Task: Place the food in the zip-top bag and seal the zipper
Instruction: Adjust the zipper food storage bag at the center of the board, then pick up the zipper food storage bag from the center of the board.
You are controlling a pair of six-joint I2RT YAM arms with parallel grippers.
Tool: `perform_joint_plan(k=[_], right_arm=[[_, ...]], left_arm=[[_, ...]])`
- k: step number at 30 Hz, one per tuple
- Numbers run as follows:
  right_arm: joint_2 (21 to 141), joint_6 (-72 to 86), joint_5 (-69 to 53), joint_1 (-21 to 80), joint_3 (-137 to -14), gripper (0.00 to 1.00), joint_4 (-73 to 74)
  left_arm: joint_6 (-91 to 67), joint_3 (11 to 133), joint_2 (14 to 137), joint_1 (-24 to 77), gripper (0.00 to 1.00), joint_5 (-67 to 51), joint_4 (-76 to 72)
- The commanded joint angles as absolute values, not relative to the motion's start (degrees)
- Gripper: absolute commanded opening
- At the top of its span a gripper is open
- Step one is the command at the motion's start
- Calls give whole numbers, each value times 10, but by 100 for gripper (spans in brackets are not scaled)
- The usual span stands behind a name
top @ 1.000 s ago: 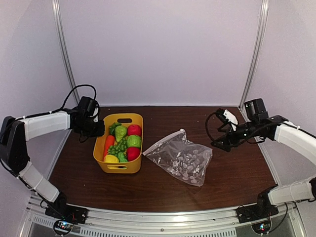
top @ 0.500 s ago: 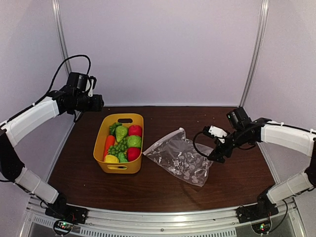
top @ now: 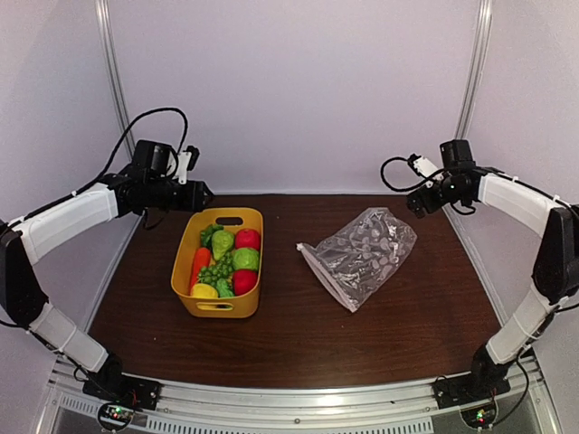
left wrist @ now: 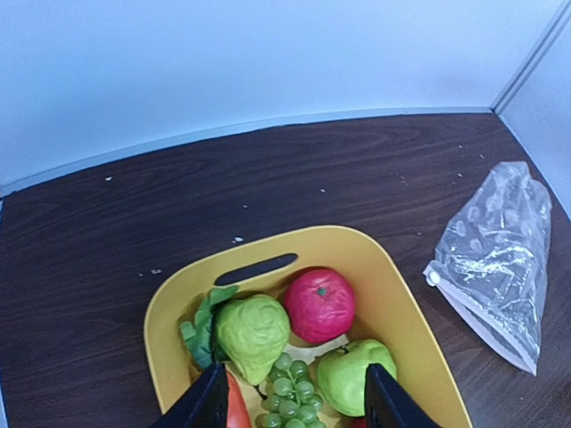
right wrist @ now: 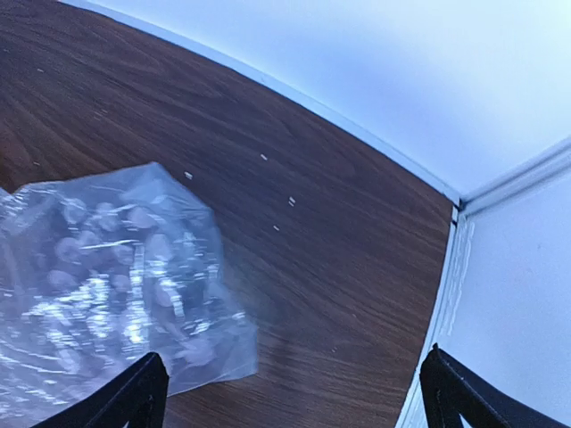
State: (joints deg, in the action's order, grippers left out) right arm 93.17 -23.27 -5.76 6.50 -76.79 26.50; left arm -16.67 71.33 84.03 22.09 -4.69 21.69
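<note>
Item one, my left gripper [left wrist: 292,379]: fingers spread, nothing between them, hanging above the far left part of the basket [left wrist: 268,241]. Item two, the basket: yellow, with a slot handle in its far wall, standing on the left half of the table [top: 298,344]. Item three, the food, all inside the basket: red apple [left wrist: 319,303] at the far right, pear [left wrist: 252,332] with its leaves just left of it, green apple [left wrist: 352,374] nearer, grapes [left wrist: 290,388] between pear and green apple, carrot [top: 199,264] along the left wall, lemon [top: 204,291] in the near left corner, a second red fruit [top: 244,281] in the near right corner. Item four, my right gripper [right wrist: 293,357]: fingers set wide apart, holding nothing, above the far right of the table, close to the back wall. Item five, the bag [top: 362,255]: clear, crinkled, dotted, lying on the table right of the basket and apart from it, its far end below my right gripper. Item six, the zipper [left wrist: 482,325]: along the bag's near left edge, facing the basket; open or sealed, I cannot tell.
</note>
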Motion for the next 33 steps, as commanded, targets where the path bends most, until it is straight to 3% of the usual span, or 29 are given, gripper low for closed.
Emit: perform_joint_plan(k=[1,7,13,21,27,33], right_arm=[[867,-228,-146,137,-742,99,272],[847,-241,-75,319,-664,74,266],[887,-176,3,412,-664,52,246],[985,-146,74,481,-705,54,289],[1041,-121,80,495,-743,64,313],[1081,-98,115,499,-760,60,320]], left_arm=[[-146,695,844,250,53,-103,172],[-154,679,833,253,53,-37,152],[-138,662,810,253,54,53,137],[-121,625,773,251,58,106,120],[-117,613,772,248,59,106,118],[-123,613,771,239,59,89,120]])
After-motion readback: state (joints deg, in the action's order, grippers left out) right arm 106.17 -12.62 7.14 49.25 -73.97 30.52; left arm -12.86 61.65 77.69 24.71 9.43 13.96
